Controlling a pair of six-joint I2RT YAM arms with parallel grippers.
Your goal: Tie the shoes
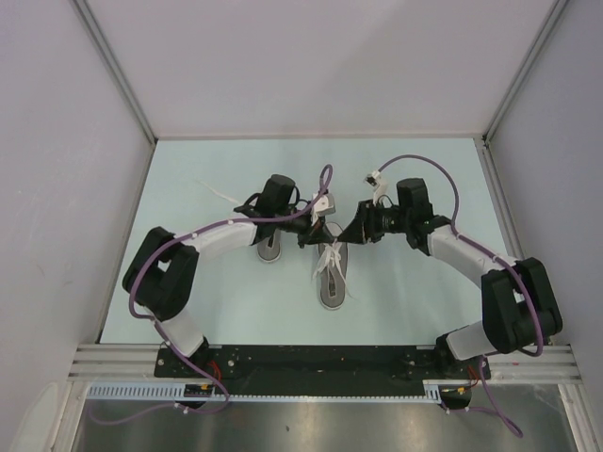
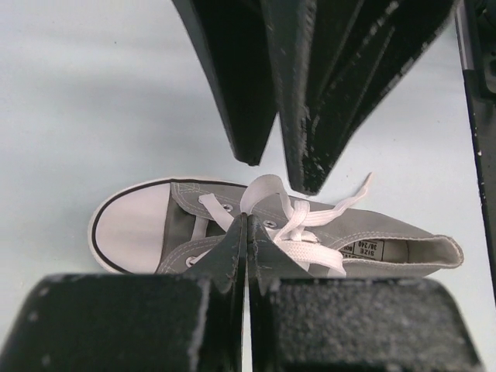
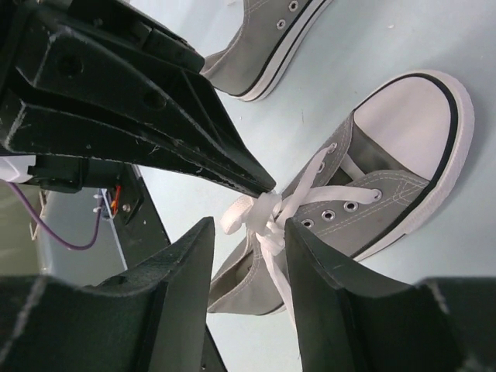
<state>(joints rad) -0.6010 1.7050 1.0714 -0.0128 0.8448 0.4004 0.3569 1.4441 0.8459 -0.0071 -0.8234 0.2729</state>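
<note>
The relation that matters is at the tongue of the middle sneaker point(image 3: 387, 178). The white laces point(image 3: 260, 213) are rising off the eyelets to a bunch just above the shoe. That bunch is sitting right between the two arms, which are meeting tip to tip over it.

The left end effector point(image 3: 267, 186) is reaching in from its own side, pinched fully closed. The bunch is gathered at its tip, and it appears to be holding the laces taut. The right end effector point(image 3: 248, 226) is facing it with its jaws standing partly apart. It is straddling the strand that is hanging below the bunch, and no clear contact is showing. It is the nearer free tool, so I judge the next closing falls to it, across the strand and not along it.

In the top view this sneaker is lying with its long axis running away from the arm bases, heel opening near and toe far, under the wrists. The second sneaker point(image 1: 269, 249) is lying just beside it to the left, roughly parallel under the left forearm, with a loose lace trailing outward.

Both shoes are resting flat on the pale, smooth desk point(image 1: 415, 282), well apart from the grey wall panels point(image 1: 57, 141) enclosing it on three sides. Pulling room is lying mostly sideways, toward each arm's own side.
</note>
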